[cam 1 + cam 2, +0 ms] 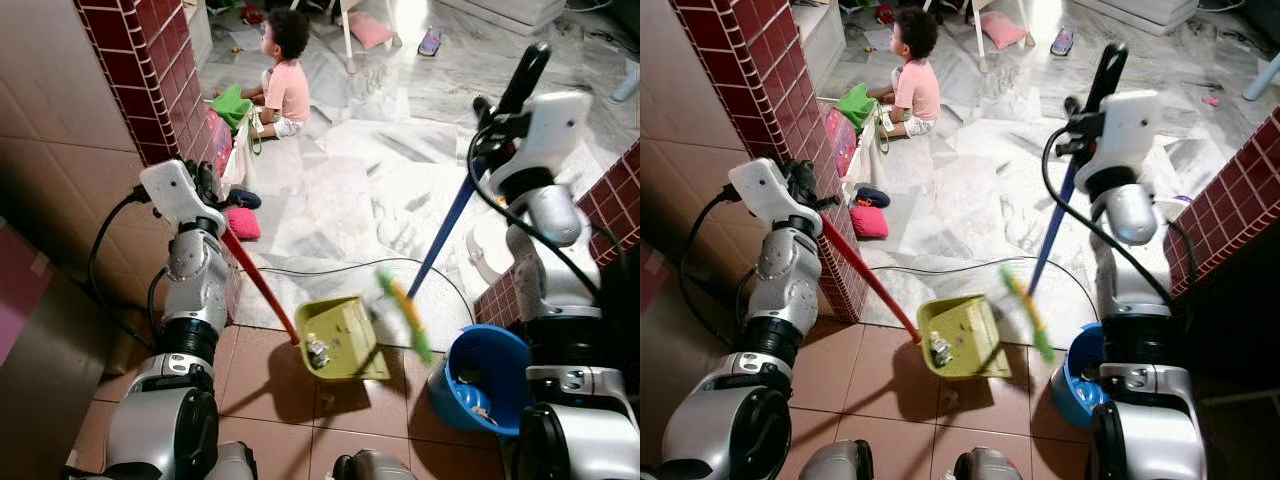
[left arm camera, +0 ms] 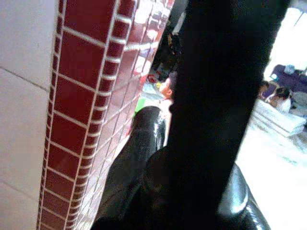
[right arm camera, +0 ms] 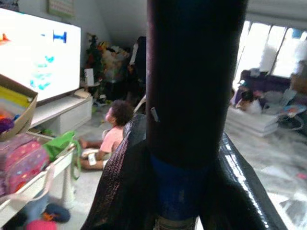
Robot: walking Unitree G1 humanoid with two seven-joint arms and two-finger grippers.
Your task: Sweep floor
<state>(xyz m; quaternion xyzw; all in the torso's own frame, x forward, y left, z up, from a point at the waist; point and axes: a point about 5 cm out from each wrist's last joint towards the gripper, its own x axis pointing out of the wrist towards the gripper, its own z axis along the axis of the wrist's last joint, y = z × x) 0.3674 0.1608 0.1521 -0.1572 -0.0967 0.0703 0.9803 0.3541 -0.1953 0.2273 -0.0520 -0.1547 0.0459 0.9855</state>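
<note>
My left gripper (image 1: 205, 185) is shut on the red handle (image 1: 258, 282) of a yellow-green dustpan (image 1: 340, 338). The pan is held above the brown tiles with a small piece of debris (image 1: 317, 352) inside it. My right gripper (image 1: 490, 115) is raised high and shut on the black top of a blue broom handle (image 1: 450, 225). The broom's green head (image 1: 405, 315) is blurred, just right of the pan's mouth. In the right wrist view, black fingers (image 3: 120, 182) clamp the handle (image 3: 177, 191). In the left wrist view, a finger (image 2: 139, 163) lies against a dark handle.
A blue bucket (image 1: 480, 380) stands right of the dustpan by my right leg. A red brick pillar (image 1: 160, 70) rises on the left and a brick wall (image 1: 610, 200) on the right. A black cable (image 1: 330, 268) crosses the marble floor. A child (image 1: 285, 85) sits further ahead.
</note>
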